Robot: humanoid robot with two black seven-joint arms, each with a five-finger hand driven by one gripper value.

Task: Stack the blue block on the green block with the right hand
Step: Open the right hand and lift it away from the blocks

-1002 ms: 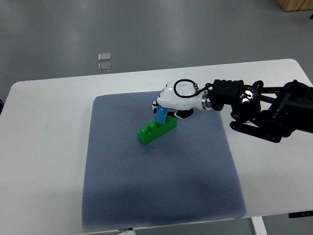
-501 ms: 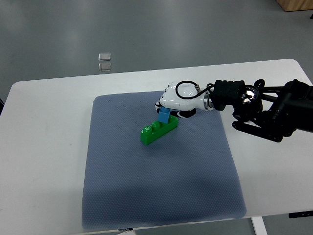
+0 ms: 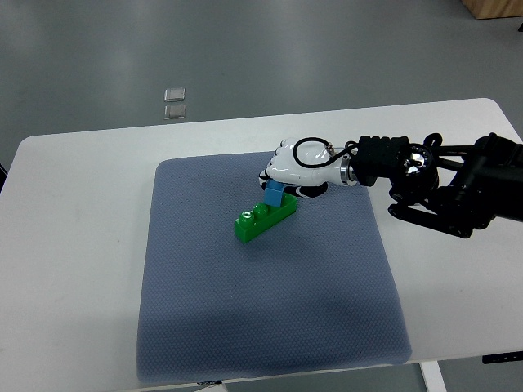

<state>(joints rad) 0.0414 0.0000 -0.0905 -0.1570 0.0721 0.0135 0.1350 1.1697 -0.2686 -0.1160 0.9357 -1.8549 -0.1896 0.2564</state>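
Broadly, the white tabletop (image 3: 73, 245) carries a grey-blue mat (image 3: 270, 310) that covers its middle, with bare strips along the left and right edges and most of the mat's near half open. Beyond the far edge, 2 small clear squares (image 3: 174, 102) lie on the floor. The green block (image 3: 265, 219) lies slantwise on the mat's far half, well clear of every mat edge. The blue block (image 3: 274, 193) stands on its far-right end, touching it, a little tilted.

From the right edge the black right arm (image 3: 441, 184) reaches leftward across the tabletop, low over the mat's far right corner. The white right hand (image 3: 296, 167) sits knuckles-up directly over the blue block, fingers curled down and pinching the block's top; only the block's lower part shows beneath them. The left arm is out of sight.

Compared with 1 second ago, the hand has shifted slightly rightward, and the blue block now stands shorter and closer down on the green block.
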